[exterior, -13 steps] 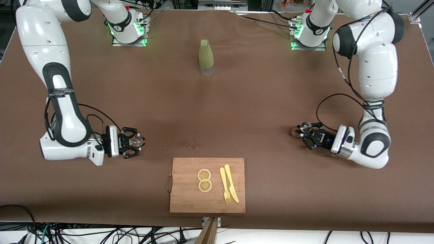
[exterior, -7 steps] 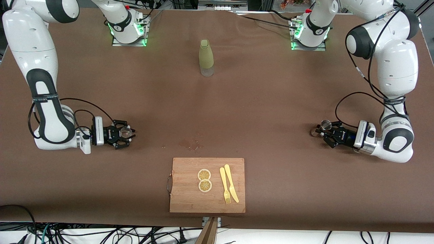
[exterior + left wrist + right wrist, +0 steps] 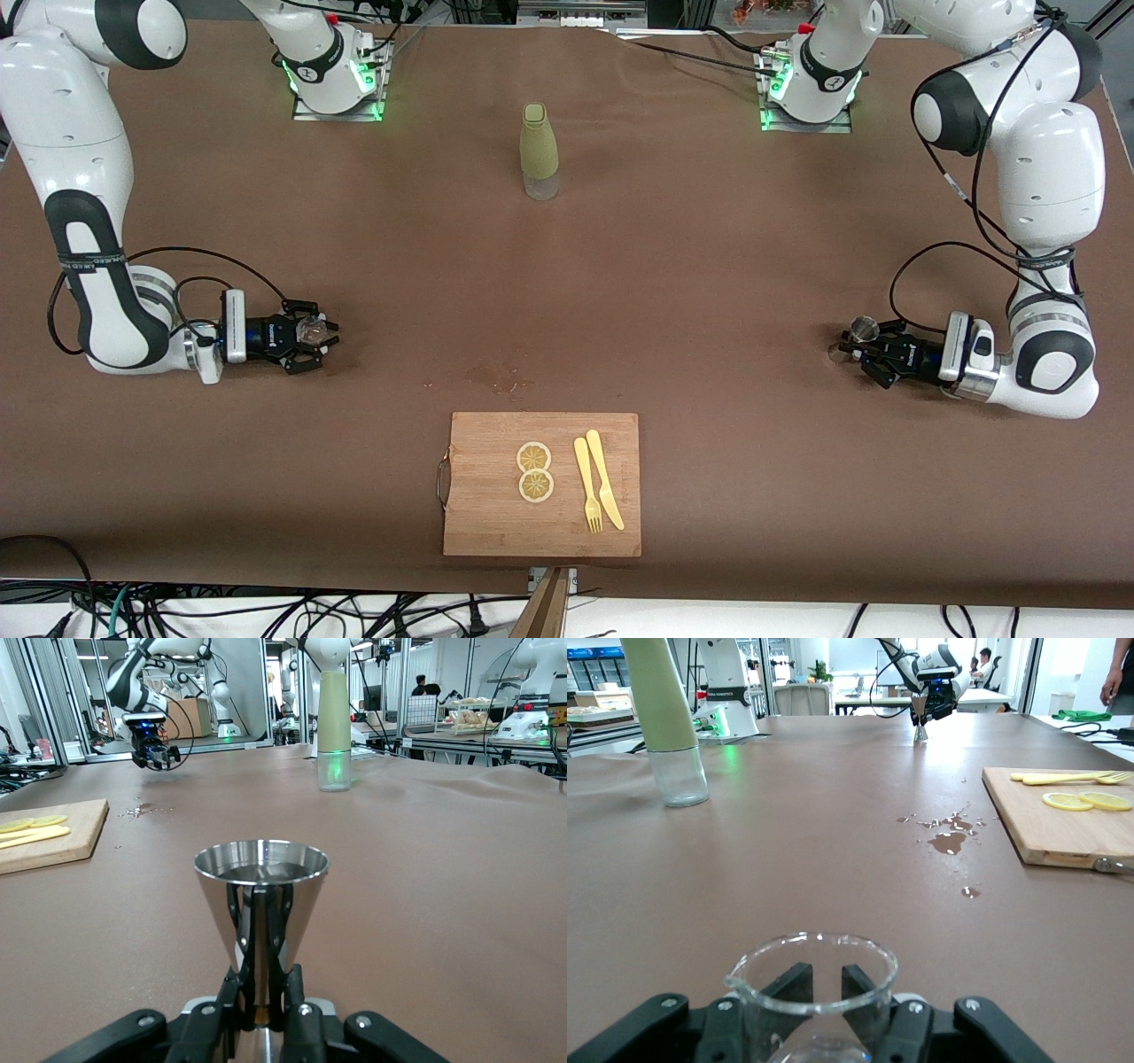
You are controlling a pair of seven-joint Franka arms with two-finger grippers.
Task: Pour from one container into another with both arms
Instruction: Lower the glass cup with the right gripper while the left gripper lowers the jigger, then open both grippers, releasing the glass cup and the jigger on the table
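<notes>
**Cups held far apart, pour finished**

The left gripper (image 3: 873, 353) clasps a metal cup (image 3: 261, 895) low at its end of the table; the right gripper (image 3: 306, 334) clasps a glass beaker (image 3: 812, 992) at the other end. Set them both down there and open the grippers. A puddle (image 3: 500, 379), a cutting board (image 3: 542, 532) and a bottle (image 3: 539, 151) lie between.

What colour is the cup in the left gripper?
Shiny silver metal cup, held by the left gripper; clearest in the left wrist view.

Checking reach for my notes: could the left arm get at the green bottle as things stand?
Probably not yet: the left gripper is shut on a steel cup, so its jaws are taken. The cloth between it and the green bottle looks bare.
</notes>
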